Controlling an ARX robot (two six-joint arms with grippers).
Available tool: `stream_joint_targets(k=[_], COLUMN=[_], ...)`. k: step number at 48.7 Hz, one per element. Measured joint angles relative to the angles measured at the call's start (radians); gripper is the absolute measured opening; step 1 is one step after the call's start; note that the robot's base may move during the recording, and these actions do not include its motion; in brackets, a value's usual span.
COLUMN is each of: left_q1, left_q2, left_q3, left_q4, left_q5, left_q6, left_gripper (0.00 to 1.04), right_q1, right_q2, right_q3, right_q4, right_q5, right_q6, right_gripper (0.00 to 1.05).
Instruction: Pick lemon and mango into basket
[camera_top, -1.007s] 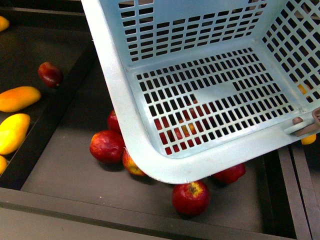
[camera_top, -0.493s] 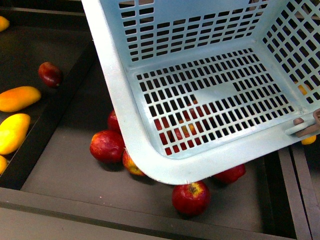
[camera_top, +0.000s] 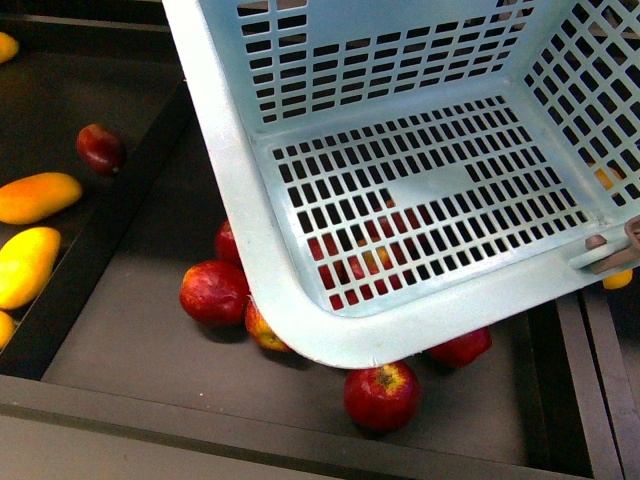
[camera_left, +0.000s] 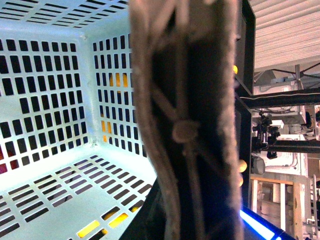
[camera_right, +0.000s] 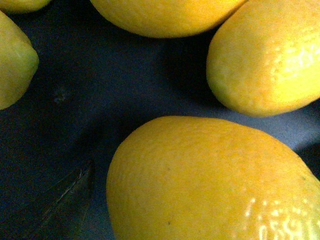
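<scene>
The light teal basket (camera_top: 300, 330) hangs tilted over the middle bin and fills most of the front view; nothing lies in it. Its brownish-mauve handle (camera_left: 185, 115) stands right against the left wrist camera, with my left gripper shut on it and its fingers hidden behind it. Two orange-yellow mangoes (camera_top: 35, 197) (camera_top: 25, 265) and two more such fruits, partly in view, lie in the left bin. The right wrist view is filled by a bright yellow lemon (camera_right: 210, 185) directly below my open right gripper, one dark finger of which shows at the lower left. Further lemons (camera_right: 265, 60) lie round it on a dark floor. A lemon (camera_top: 617, 279) peeks out past the basket's right corner.
Red apples (camera_top: 381, 394) (camera_top: 213, 292) lie in the middle bin under and beside the basket. A darker apple (camera_top: 100, 148) sits in the left bin. A dark divider wall (camera_top: 90, 250) separates the two bins; the front rim (camera_top: 200, 425) runs along the near edge.
</scene>
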Motion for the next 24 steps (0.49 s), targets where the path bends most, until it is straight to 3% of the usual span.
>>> stream_joint_targets(k=[24], left_q1=[0.0], left_q2=[0.0], left_q3=[0.0], left_q4=[0.0], left_q5=[0.0], left_q6=[0.0], left_gripper=[0.05], right_q1=[-0.003], right_q2=[0.03], right_q3=[0.022], right_q4=[0.051], right_q5=[0.004], right_q6=[0.008], right_gripper=[0.96])
